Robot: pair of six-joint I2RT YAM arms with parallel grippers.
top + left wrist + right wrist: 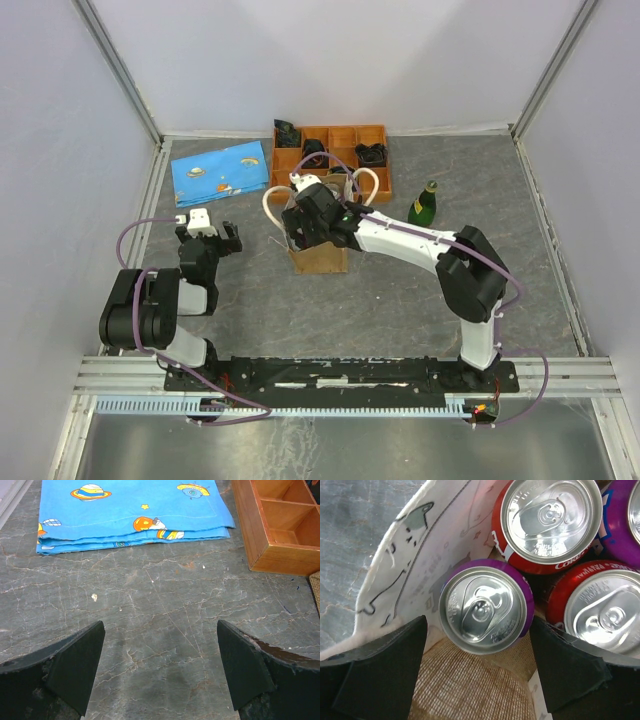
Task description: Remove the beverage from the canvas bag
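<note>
The tan-brown canvas bag with cream loop handles stands upright mid-table. My right gripper is open over its mouth. In the right wrist view the open gripper hovers just above a purple can, which stands between and slightly beyond the fingertips; none of it is held. Two red cans and another purple can stand beside it inside the bag's printed white lining. My left gripper is open and empty over bare table, left of the bag.
An orange compartmented tray with dark items stands behind the bag; its corner shows in the left wrist view. A folded blue space-print cloth lies at the back left. A green bottle stands right of the bag.
</note>
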